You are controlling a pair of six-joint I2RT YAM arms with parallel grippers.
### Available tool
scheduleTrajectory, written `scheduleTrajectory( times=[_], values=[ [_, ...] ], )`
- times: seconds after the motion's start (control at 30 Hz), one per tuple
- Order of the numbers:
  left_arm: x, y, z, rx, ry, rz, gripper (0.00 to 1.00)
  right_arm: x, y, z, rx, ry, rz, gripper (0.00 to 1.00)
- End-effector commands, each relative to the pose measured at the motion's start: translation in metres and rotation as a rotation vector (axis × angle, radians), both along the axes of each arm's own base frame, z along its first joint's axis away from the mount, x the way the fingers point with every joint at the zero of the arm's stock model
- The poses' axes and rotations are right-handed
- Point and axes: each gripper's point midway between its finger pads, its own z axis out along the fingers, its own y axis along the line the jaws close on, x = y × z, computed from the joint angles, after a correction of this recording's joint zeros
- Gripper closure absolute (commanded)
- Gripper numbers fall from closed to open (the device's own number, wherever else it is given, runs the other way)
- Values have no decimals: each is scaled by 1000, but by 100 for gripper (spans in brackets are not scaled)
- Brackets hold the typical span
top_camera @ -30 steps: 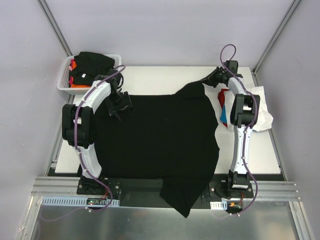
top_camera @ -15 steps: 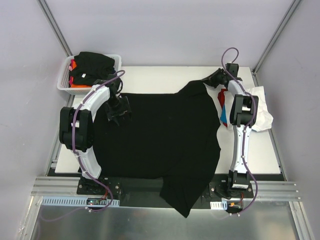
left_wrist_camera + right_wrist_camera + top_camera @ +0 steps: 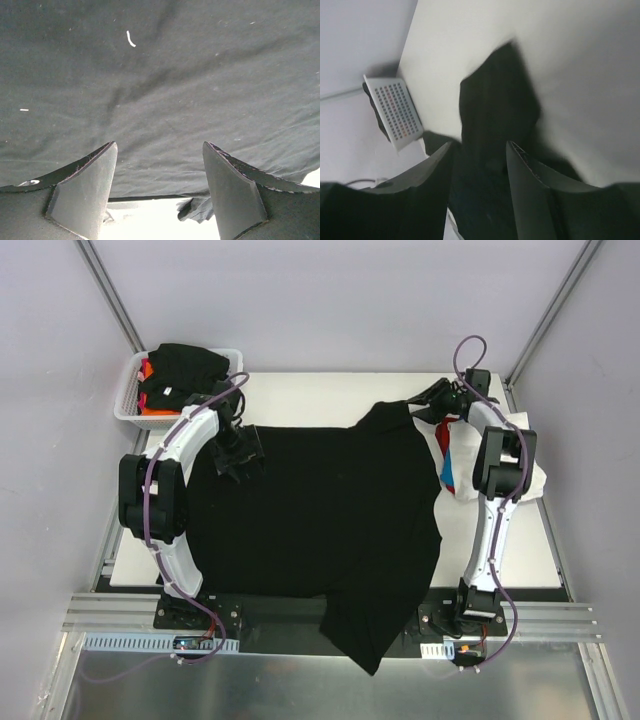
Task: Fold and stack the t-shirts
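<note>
At the bottom centre of the top view a corner of the black t-shirt (image 3: 330, 510) hangs over the near edge of the table (image 3: 520, 540). The rest lies spread flat across the middle of the table, not yet folded. Upper left on the cloth, the left claw (image 3: 240, 460) hovers with its fingers parted and nothing between them, only wrinkled black fabric below. At the upper right the right claw (image 3: 425, 402) sits over the shirt's far sleeve; its blurred wrist view shows the fingers apart, apparently gripping nothing. To the right lie a white t-shirt (image 3: 530, 475), a red t-shirt (image 3: 446, 430) and a blue t-shirt (image 3: 449, 478) in a loose heap. In the far upper left corner a basket (image 3: 128, 405) holds a dark garment (image 3: 185, 365) and orange cloth (image 3: 150, 408). I judge the task barely begun: no fold made, no stack visible. No brand or writing is legible.
</note>
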Motion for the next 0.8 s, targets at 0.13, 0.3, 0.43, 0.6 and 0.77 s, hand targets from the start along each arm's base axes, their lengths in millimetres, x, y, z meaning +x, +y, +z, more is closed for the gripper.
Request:
scheduleTrajectory(
  times=[0.13, 0.3, 0.43, 0.6, 0.77],
  values=[
    [-19, -7, 5, -56, 80, 23, 30, -114, 35, 88, -96, -24, 268, 64],
    [-33, 13, 22, 52, 143, -20, 30, -202, 54, 66, -157, 129, 414, 53],
    [-66, 15, 23, 38, 192, 16, 28, -250, 59, 60, -171, 180, 433, 49],
    [-89, 36, 24, 89, 181, 87, 28, -292, 59, 58, -189, 226, 427, 51],
    [-86, 53, 9, 98, 157, 142, 27, -294, 52, 45, -249, 246, 445, 52]
  ],
)
